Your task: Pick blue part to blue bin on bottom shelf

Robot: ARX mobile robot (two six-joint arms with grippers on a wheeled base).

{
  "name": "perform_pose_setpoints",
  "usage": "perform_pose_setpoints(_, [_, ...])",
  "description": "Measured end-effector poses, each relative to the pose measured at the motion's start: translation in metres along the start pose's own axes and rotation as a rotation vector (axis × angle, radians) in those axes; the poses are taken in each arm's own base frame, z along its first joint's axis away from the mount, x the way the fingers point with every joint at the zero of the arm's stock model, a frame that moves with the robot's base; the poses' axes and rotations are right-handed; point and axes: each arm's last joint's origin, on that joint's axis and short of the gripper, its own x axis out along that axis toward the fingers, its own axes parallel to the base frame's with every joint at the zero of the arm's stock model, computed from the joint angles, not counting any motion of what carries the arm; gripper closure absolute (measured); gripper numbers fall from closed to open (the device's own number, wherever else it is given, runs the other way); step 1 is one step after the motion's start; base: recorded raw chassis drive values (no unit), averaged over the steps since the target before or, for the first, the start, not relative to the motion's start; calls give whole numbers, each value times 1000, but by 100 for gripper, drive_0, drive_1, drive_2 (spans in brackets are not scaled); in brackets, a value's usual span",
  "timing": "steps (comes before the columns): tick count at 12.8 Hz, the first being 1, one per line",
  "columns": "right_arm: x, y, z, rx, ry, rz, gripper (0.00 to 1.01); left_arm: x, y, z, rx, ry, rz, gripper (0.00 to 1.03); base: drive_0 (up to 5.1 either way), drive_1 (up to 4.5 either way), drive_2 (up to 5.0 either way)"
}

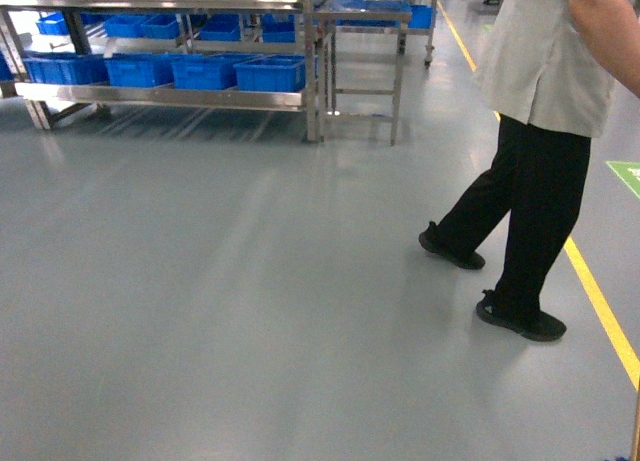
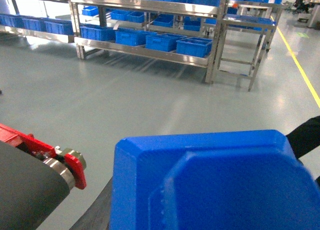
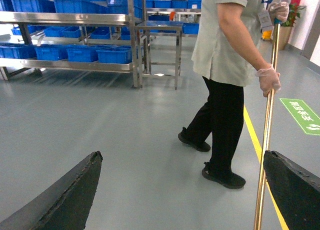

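The blue part [image 2: 215, 182] fills the lower half of the left wrist view, right in front of the camera. My left gripper [image 2: 210, 217] is shut on it, and one dark finger [image 2: 95, 210] shows at the part's left edge. Far across the floor, blue bins [image 1: 270, 73] [image 2: 194, 46] [image 3: 114, 54] stand in a row on the bottom shelf [image 1: 160, 96] of the steel rack. My right gripper [image 3: 182, 157] is open, its two dark fingers wide apart over bare floor. Neither gripper shows in the head view.
A person [image 1: 530, 131] [image 3: 225, 65] walks at the right, holding a brass pole [image 3: 265, 140] close to my right finger. A small steel table [image 1: 365, 41] stands right of the rack. A yellow floor line [image 1: 600, 301] runs along the right. A red bracket with a silver fitting [image 2: 70, 165] sits by my left arm.
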Motion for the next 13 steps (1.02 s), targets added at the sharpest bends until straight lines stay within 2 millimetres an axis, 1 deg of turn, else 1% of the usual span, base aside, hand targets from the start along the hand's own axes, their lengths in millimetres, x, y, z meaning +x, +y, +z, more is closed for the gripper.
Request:
perform_pose_setpoints(4, [0, 0, 0, 0, 0, 0, 3, 0, 0, 0, 0, 0, 0, 59, -158, -158, -158])
perform_pose_setpoints(10, [0, 0, 0, 0, 1, 0, 3, 0, 0, 0, 1, 1, 0, 59, 0, 0, 0])
perform_pose_setpoints(13, [0, 0, 0, 0, -2, 0, 3, 0, 0, 0, -2, -2, -1, 59, -27, 386, -441])
